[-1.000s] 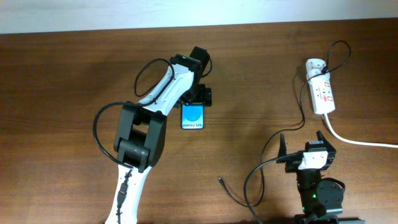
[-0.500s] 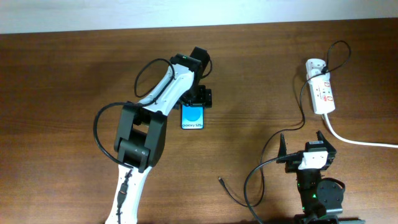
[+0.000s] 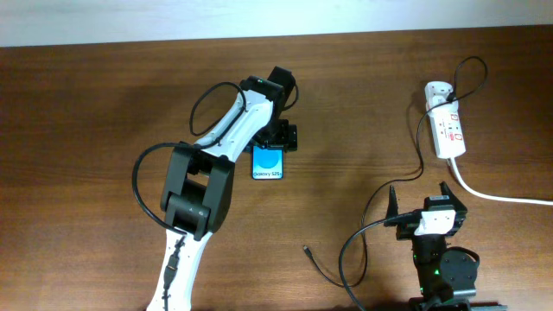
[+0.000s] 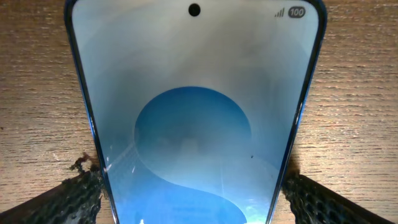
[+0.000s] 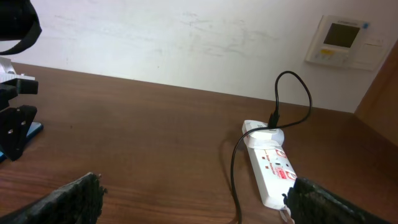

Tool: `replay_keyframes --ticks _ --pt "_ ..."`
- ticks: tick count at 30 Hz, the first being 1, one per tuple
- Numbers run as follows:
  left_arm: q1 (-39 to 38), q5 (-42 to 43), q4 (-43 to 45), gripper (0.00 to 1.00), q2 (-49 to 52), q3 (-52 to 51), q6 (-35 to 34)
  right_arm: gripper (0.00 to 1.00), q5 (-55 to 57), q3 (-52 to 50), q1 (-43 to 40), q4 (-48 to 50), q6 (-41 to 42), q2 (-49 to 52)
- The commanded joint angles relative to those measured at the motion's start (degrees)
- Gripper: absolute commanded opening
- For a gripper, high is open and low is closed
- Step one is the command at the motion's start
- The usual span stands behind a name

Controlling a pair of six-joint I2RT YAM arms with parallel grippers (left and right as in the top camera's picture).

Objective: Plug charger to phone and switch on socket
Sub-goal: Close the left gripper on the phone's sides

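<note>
Left tool is open across the phone, not gripping it. Its arm has nudged a touch, but the phone hasn't budged from mid-table. Right tool is spread wide and empty, and the charger tip lies loose nearby. The socket sits far right, with the adapter and cable already plugged in. Dark wooden table, white wall behind.

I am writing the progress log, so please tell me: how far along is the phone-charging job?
Done: the white adapter sits in the power strip, with the black cable plugged into it. Under way: the left gripper straddles the phone, open and not gripping it. Left: the charger's plug tip lies loose on the table, apart from the phone; the right gripper is open and empty; the switch state is unreadable.
</note>
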Motion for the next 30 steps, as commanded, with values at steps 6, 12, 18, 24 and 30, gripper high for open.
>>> replay_keyframes --ticks 6,12,18,24,30 --pt "-0.6 2.8 0.5 0.93 4.2 -1.2 -0.8 0.98 0.7 -0.3 0.1 -0.4 -0.2 -0.3" --pt "-0.6 2.8 0.5 0.9 4.2 -1.2 -0.8 0.98 0.7 -0.3 0.1 -0.4 -0.2 -0.3" --pt "-0.6 2.8 0.5 0.99 4.2 -1.2 -0.8 0.98 0.7 -0.3 0.1 -0.4 -0.2 -0.3" --pt "0.0 -0.2 0.7 0.99 4.2 -1.2 -0.8 0.98 0.7 -0.3 0.1 -0.4 -0.2 -0.3" --pt "0.6 -2.0 0.6 0.99 4.2 -1.2 -1.4 0.98 0.7 -0.3 0.1 -0.4 -0.2 -0.3"
